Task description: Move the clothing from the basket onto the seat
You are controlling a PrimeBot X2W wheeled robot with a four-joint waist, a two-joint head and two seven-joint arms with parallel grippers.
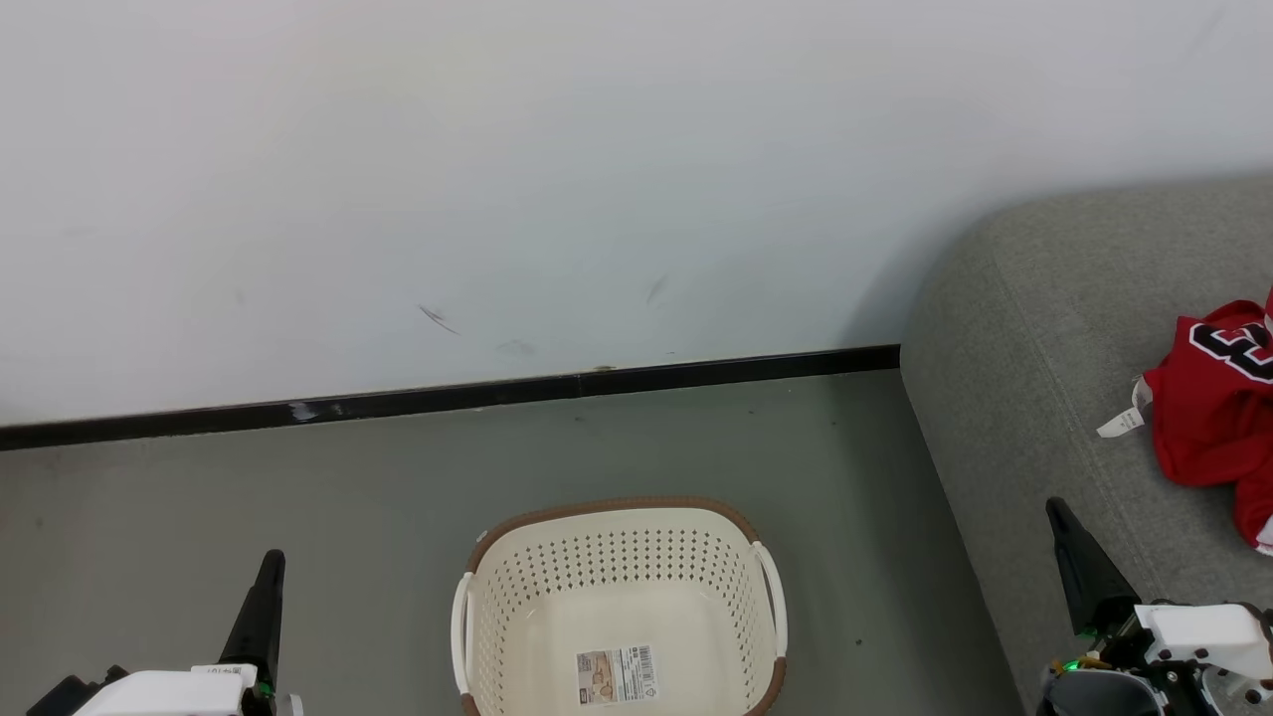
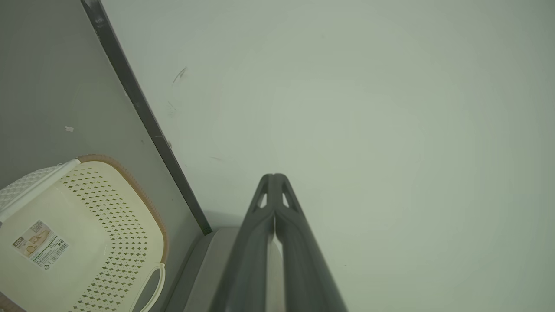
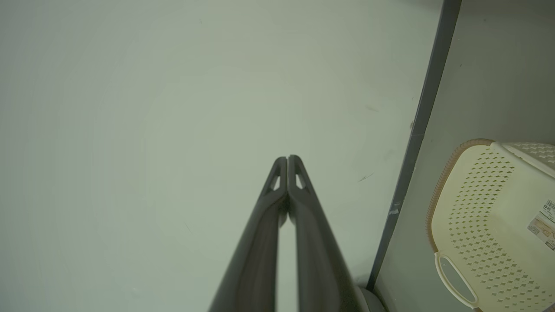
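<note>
left fingers (image 2: 256,251) and right fingers (image 3: 314,255) pressed together, empty.

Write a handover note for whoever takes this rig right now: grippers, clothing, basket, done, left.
Left gripper: shut, empty, left of the basket.
Right gripper: shut, empty, by the sofa.
Clothing: red jersey lies on the sofa seat.
Basket: on the floor, visible inside bare down to its label.
Done: no transfer seen yet.
Left: the red jersey; check the basket's near end, cut off in the head view.

The basket (image 1: 619,607) stands on the floor (image 1: 199,497) left of the seat (image 1: 1034,398), clothing (image 1: 1218,418) on it.
</note>
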